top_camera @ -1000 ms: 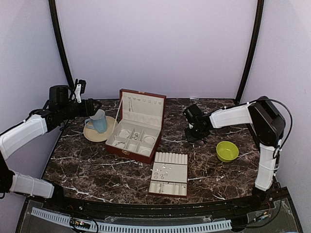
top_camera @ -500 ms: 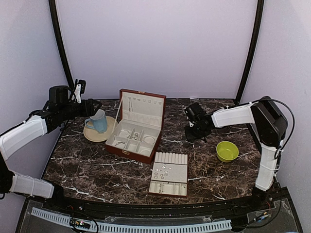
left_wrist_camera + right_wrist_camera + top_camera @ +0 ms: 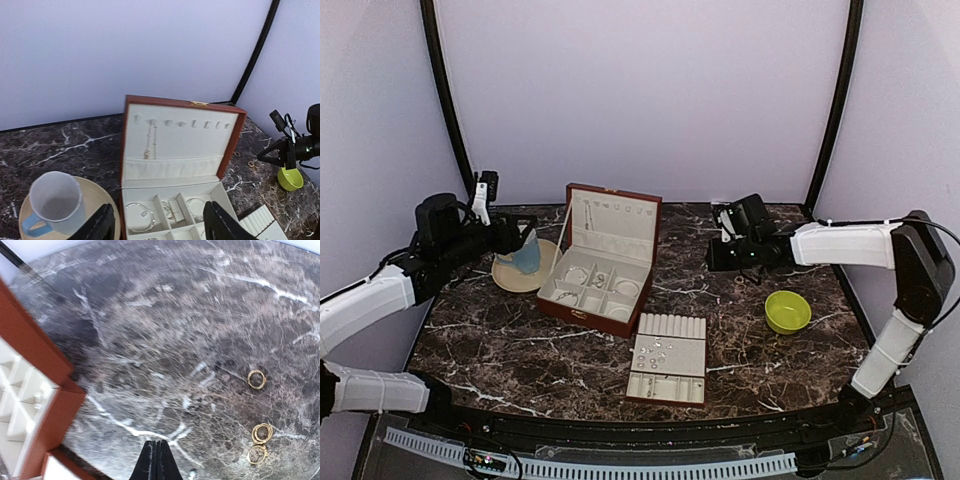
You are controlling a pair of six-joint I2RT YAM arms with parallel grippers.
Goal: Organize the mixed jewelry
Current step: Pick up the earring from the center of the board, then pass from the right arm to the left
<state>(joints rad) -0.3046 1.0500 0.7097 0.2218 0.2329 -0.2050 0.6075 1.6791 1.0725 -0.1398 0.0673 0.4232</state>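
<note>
My right gripper [image 3: 156,462] has its fingers pressed flat together with nothing between them, poised over the bare marble table [image 3: 150,315] to the right of the open box [image 3: 603,258]. Three small gold hoops [image 3: 249,380] lie loose on the stone, farther from the box than my tips, two of them nearly touching. My left gripper [image 3: 157,227] is spread wide and empty on the box's other side, near the mug [image 3: 54,202], looking down on a thin bracelet [image 3: 137,212] already in a front compartment. I judge the hoops feather-light, stiff, slick and lying flat, so likely to skate away. I would open, straddle one hoop and pinch its outer edges gently.
</note>
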